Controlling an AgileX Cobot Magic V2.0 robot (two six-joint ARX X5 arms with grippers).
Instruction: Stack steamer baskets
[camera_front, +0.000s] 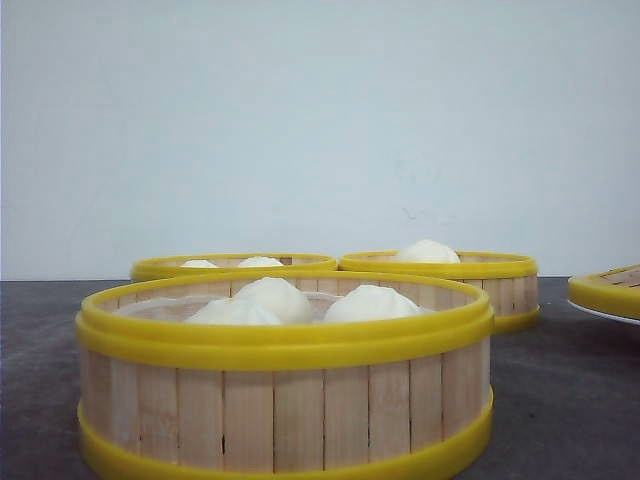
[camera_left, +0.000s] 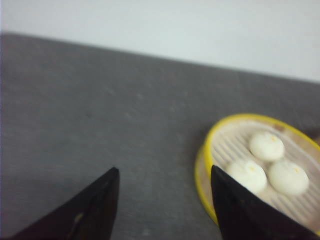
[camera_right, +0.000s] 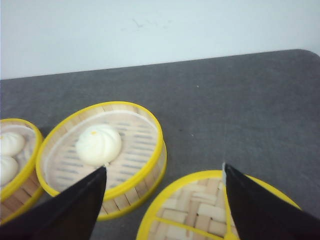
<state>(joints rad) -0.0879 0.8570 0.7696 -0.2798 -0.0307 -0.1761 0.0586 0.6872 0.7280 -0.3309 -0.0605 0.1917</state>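
Observation:
Three steamer baskets stand on the dark table in the front view. The nearest basket (camera_front: 285, 405) holds three white buns. Behind it are a back-left basket (camera_front: 232, 266) with buns and a back-right basket (camera_front: 440, 268) with one bun. Neither gripper shows in the front view. My left gripper (camera_left: 164, 170) is open above bare table, with a three-bun basket (camera_left: 206, 150) just beside one finger. Held open and empty, my right gripper (camera_right: 164, 166) hangs over the gap between the one-bun basket (camera_right: 137, 145) and a flat lid (camera_right: 200, 210). A further basket (camera_right: 25, 152) lies at that view's edge.
The yellow-rimmed slatted lid (camera_front: 605, 290) rests on a white plate (camera_front: 600, 315) at the right edge of the front view. A pale wall stands behind the table. The table's far rounded corner shows in the right wrist view.

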